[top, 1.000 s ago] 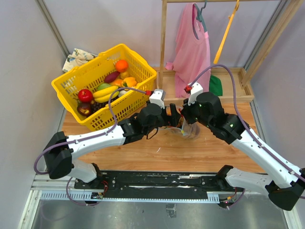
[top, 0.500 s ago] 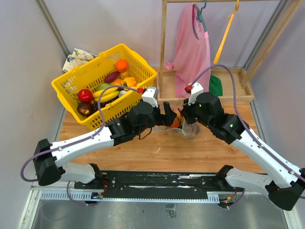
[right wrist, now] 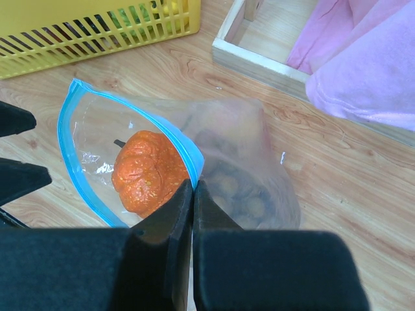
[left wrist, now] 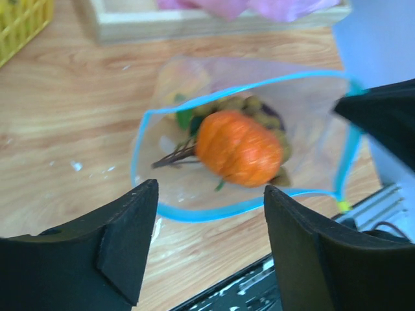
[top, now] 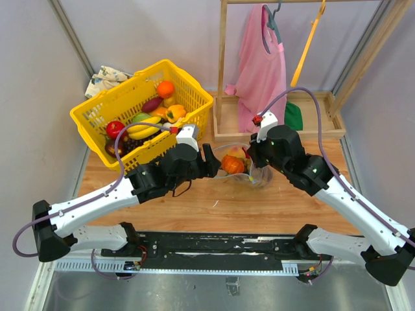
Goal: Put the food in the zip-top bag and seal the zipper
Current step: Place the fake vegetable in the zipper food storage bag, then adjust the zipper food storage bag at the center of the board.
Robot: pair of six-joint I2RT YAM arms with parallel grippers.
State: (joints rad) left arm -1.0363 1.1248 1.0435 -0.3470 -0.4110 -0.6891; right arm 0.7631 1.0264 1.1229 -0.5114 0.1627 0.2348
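Observation:
The clear zip-top bag [top: 249, 172] lies on the wooden table with its mouth held open; its blue zipper strip [left wrist: 194, 212] rings the opening. An orange pumpkin-like fruit [top: 232, 164] and a brownish grape cluster [right wrist: 243, 194] sit inside; they also show in the left wrist view [left wrist: 238, 148]. My right gripper [top: 254, 161] is shut on the bag's blue zipper edge [right wrist: 188, 162], holding it up. My left gripper [top: 209, 162] is open and empty, just left of the bag mouth.
A yellow basket [top: 107, 110] with more toy fruit stands at the back left. A wooden rack [top: 222, 65] with a pink garment [top: 262, 65] and a low wooden tray [top: 318, 123] stand behind the bag. A black rail [top: 214, 246] runs along the near edge.
My left gripper has pulled back to the left, away from the bag mouth, leaving the orange fruit inside. The right gripper has kept its hold on the bag edge.

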